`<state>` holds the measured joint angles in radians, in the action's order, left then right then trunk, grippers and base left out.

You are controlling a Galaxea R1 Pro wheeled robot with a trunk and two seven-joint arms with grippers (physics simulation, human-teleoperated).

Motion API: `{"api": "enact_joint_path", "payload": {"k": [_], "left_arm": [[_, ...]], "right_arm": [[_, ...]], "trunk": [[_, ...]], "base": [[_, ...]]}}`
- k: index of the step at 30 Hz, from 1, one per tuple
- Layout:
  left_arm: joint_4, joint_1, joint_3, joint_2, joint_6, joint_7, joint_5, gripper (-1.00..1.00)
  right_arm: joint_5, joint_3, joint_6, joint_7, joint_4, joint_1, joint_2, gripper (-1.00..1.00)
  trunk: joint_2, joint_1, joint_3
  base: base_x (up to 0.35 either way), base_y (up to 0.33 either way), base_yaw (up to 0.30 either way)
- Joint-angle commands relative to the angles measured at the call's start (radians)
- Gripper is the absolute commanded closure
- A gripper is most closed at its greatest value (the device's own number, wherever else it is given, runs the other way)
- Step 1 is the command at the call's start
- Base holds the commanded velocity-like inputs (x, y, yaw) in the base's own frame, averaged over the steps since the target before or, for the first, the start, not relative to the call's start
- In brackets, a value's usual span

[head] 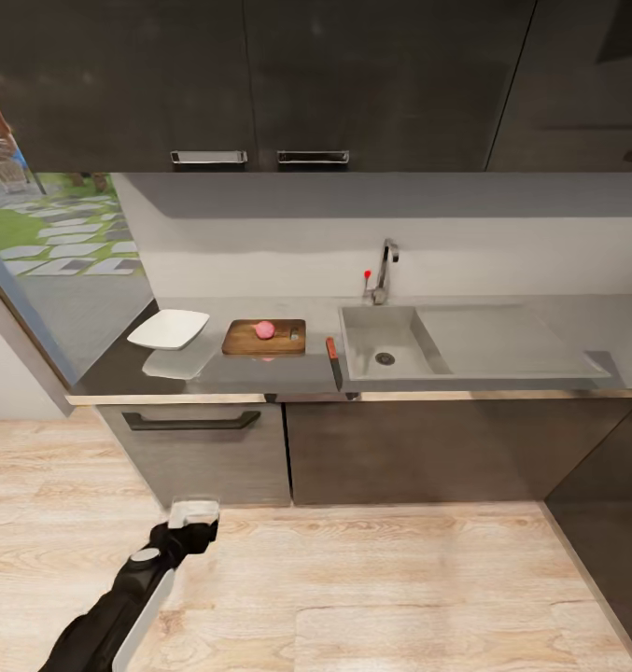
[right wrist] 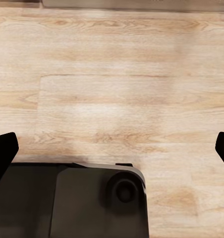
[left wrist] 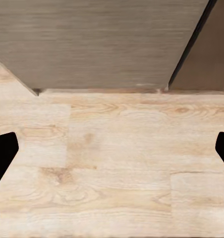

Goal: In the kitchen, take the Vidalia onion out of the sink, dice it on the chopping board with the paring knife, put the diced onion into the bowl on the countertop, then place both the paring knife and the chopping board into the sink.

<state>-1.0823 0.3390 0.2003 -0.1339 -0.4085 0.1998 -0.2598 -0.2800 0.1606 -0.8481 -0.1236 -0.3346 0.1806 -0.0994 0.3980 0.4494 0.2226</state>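
- Vidalia onion [head: 265, 329], a small pinkish-red ball, sits whole on the chopping board [head: 264, 338], near the board's middle.
- Chopping board lies flat on the countertop [head: 259, 373], well to the basin side of the sink [head: 390, 343], with the bowl [head: 169, 329] just beyond its far end.
- Bowl is white, squarish and shallow; nothing shows inside it. Its reflection lies on the glossy countertop just in front of it.
- Sink basin holds nothing but its round drain [head: 384, 357]; the flat drainboard [head: 502, 338] beside the basin is bare, and the chrome tap [head: 385, 271] with its red knob stands behind the basin.
- Paring knife [head: 334, 362] lies on the countertop between the chopping board and the sink, just beside the sink's rim, red handle toward the wall and dark blade reaching the countertop's front edge.
- No brand, label or writing can be read on any of these things.
- Left gripper [head: 194, 511] hangs low over the wooden floor [head: 400, 579], well in front of the cabinet drawer [head: 192, 448] below the bowl. In the left wrist view its 2 dark fingertips [left wrist: 4, 151] stand wide apart with only floorboards and a cabinet base between them, so it is released and grasps nothing.
- Right gripper [right wrist: 112, 153] points down at the floor above the robot's dark base [right wrist: 72, 201]; its 2 fingertips [right wrist: 4, 151] are likewise spread wide, holding nothing.
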Motion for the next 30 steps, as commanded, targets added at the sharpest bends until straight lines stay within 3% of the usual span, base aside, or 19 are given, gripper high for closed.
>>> {"api": "enact_joint_path", "payload": {"k": [1,4,7,10,11,13,19,21,24,30], "left_arm": [[0.064,0.0,0.009,0.003,0.063,0.009,-0.01,-1.0],[0.237,-0.001,0.03,0.022,0.212,0.009,-0.01,-1.0],[0.39,-0.001,0.045,0.041,0.297,0.005,-0.01,-1.0],[0.487,-0.001,0.05,0.051,0.335,0.002,-0.01,-1.0],[0.553,-0.001,0.052,0.058,0.386,0.002,-0.01,-1.0],[0.598,-0.001,0.052,0.065,0.427,0.001,-0.01,-1.0],[0.821,-0.002,0.053,0.114,0.723,0.001,-0.009,-1.0],[0.881,-0.002,0.053,0.128,0.778,0.001,-0.009,-1.0],[0.933,-0.003,0.053,0.14,0.822,0.001,-0.008,-1.0],[0.959,-0.003,0.053,0.145,0.84,0.001,-0.007,-1.0]], "right_arm": [[-0.011,0.004,0.0,-0.008,-0.003,0.0,-0.001,-1.0],[-0.011,0.004,0.0,-0.009,-0.015,0.0,0.0,-1.0],[-0.011,0.004,0.001,-0.011,-0.044,0.0,0.0,-1.0],[-0.011,0.004,0.004,-0.013,-0.082,0.0,0.0,-1.0],[-0.011,0.004,0.009,-0.015,-0.133,0.0,-0.001,-1.0],[-0.011,0.004,0.012,-0.018,-0.165,0.0,-0.001,-1.0],[-0.009,0.005,0.038,-0.031,-0.228,0.0,-0.003,-1.0],[-0.009,0.005,0.04,-0.035,-0.227,0.0,-0.002,-1.0],[-0.009,0.005,0.042,-0.038,-0.225,0.0,-0.001,-1.0],[-0.01,0.004,0.043,-0.037,-0.214,0.0,0.0,-1.0]], "trunk": [[0.002,0.001,0.002],[0.002,0.001,0.002],[0.002,0.001,0.002],[0.002,0.001,0.002],[0.002,0.001,0.002],[0.002,0.001,0.002],[0.002,0.001,0.002],[0.002,0.001,0.002],[0.002,0.001,0.002],[0.002,0.001,0.002]], "base": [[0.0,0.0,0.0],[0.0,0.0,0.0],[0.0,0.0,0.0],[0.0,0.0,0.0],[0.0,0.0,0.0],[0.0,0.0,0.0],[0.0,0.0,0.0],[0.0,0.0,0.0],[0.0,0.0,0.0],[0.0,0.0,0.0]]}}
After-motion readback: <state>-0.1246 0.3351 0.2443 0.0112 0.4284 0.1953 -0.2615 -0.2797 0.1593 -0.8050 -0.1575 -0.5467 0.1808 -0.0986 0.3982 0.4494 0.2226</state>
